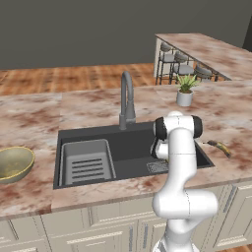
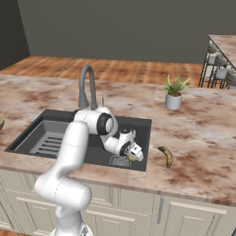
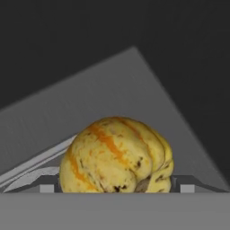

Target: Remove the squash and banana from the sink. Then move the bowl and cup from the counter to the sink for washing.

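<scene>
The banana (image 2: 167,156) already lies on the worktop (image 2: 203,138) right of the sink (image 1: 133,155), while the spread pincer (image 2: 133,156) straddles the squash (image 3: 117,155) in the sink; bowl (image 1: 14,163) not yet moved.

potted plant (image 1: 185,91) sits on the counter (image 1: 93,103) well past the claw, bar stools (image 1: 183,67) further back behind it
</scene>
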Motion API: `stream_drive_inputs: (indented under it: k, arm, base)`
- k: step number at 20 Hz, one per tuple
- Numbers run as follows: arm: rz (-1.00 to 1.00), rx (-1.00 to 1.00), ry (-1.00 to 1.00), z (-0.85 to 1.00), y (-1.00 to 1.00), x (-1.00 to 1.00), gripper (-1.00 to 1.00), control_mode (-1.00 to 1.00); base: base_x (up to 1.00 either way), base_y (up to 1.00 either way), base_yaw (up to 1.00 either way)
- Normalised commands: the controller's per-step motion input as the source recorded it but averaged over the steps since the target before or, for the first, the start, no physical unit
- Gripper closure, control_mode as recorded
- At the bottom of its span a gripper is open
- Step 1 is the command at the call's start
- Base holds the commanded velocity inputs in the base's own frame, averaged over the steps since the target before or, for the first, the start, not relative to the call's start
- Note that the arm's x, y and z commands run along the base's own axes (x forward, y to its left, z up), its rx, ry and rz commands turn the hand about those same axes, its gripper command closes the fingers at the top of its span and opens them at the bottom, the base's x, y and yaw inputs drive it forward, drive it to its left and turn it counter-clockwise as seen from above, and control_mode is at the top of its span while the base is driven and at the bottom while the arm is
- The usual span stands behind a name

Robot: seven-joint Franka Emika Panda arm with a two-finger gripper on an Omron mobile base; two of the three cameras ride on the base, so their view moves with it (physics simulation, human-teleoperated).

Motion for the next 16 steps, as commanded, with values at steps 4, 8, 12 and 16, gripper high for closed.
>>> stream_drive_inputs:
  k: [4,8,12,16]
  arm:
    - [0.00,0.00,0.00,0.38,-0.02,-0.25,1.00,-1.00]
    - [0.00,0.00,0.00,0.44,-0.02,-0.27,1.00,-1.00]
    - [0.00,0.00,0.00,0.49,0.00,-0.31,1.00,-1.00]
    - [0.01,0.00,0.00,0.55,0.00,-0.26,1.00,-1.00]
  base:
    - [0.00,0.00,0.00]
    - [0.00,0.00,0.00]
    - [0.00,0.00,0.00]
    - [0.00,0.00,0.00]
